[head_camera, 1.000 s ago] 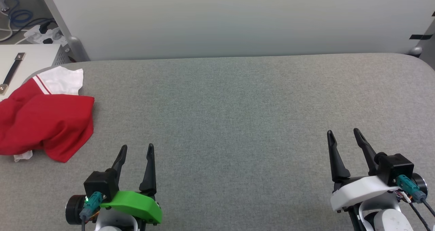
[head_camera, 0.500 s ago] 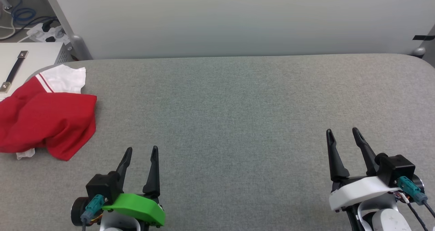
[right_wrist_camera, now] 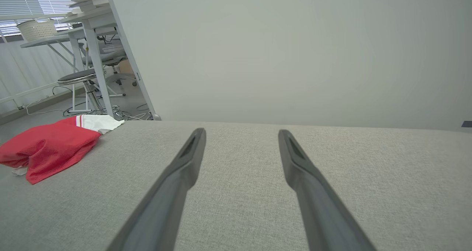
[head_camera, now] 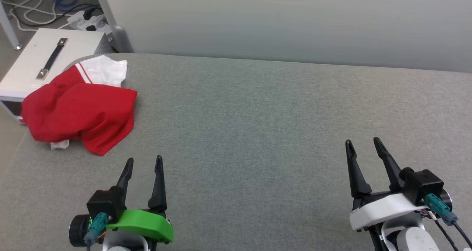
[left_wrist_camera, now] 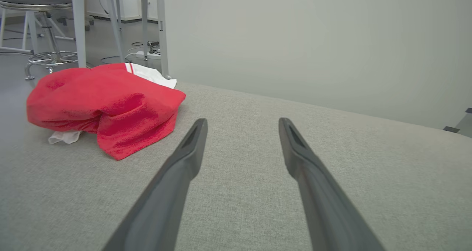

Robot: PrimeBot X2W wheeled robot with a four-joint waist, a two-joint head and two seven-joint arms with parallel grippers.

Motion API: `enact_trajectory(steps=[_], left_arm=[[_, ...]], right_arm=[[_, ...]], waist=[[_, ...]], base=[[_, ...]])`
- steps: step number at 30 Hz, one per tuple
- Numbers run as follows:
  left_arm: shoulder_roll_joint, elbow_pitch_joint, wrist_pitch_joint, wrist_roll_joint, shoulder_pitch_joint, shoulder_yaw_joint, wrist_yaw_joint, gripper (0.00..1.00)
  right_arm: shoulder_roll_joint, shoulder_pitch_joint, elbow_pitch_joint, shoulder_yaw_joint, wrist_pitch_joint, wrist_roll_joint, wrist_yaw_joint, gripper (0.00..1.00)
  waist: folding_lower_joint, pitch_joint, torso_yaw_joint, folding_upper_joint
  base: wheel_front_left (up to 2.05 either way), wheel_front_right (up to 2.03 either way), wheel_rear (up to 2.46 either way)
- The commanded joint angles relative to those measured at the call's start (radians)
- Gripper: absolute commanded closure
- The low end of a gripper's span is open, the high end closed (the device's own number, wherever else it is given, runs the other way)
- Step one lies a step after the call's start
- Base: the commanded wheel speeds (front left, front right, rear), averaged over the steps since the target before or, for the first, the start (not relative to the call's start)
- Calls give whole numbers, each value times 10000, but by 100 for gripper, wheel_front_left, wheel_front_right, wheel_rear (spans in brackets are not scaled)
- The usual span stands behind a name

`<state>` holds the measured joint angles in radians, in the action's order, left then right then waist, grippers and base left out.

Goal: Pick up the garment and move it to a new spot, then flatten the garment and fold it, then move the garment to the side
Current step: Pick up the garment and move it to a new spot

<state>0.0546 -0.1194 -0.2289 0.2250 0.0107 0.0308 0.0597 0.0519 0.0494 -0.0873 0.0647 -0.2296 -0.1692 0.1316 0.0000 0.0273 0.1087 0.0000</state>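
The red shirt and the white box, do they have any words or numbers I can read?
None can be read.
The garment shows plain red cloth, a white sleeve and striped trim, no lettering.
The white box shows a dark handle and no readable writing.

The garment (head_camera: pixel 79 114) lies on the table's (head_camera: pixel 258 107) far left corner; the left gripper (head_camera: pixel 144 158) hovers over the table's near left; the right gripper (head_camera: pixel 362 140) over its near right, well apart.

Dark-fingered left hand (head_camera: pixel 144 158) wears green cover (head_camera: pixel 147 224), right hand (head_camera: pixel 362 140) white
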Motion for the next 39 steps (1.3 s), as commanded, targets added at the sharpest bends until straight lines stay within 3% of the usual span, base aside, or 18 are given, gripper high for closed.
enact_trajectory(steps=[1, 6, 18, 31, 39], left_arm=[[-39, 42, -112, -430, -138, -45, -167, 0], [-41, 143, -218, -699, -75, -110, -494, 0], [-44, 150, -329, -827, 29, -83, -462, 0], [-44, 160, -329, -685, 148, -41, -462, 0], [-44, 271, -329, -329, -146, -277, -560, 0]], right_arm=[[-15, 167, 6, 41, -107, 71, -8, 0], [-16, 219, 7, 40, -211, 296, -9, 0], [-17, 239, 28, 107, -322, 377, -9, 0], [-17, 99, 11, 393, -322, 319, -9, 0], [-17, 259, 191, 421, -322, 515, -9, 0]], waist=[[0, 48, 592, 0], [0, 90, 1290, 0], [0, 67, 2360, 0], [0, -39, 2539, 0], [0, 538, 2305, 0]], base=[[0, 0, 0], [0, 0, 0], [0, 0, 0], [0, 0, 0], [0, 0, 0]])
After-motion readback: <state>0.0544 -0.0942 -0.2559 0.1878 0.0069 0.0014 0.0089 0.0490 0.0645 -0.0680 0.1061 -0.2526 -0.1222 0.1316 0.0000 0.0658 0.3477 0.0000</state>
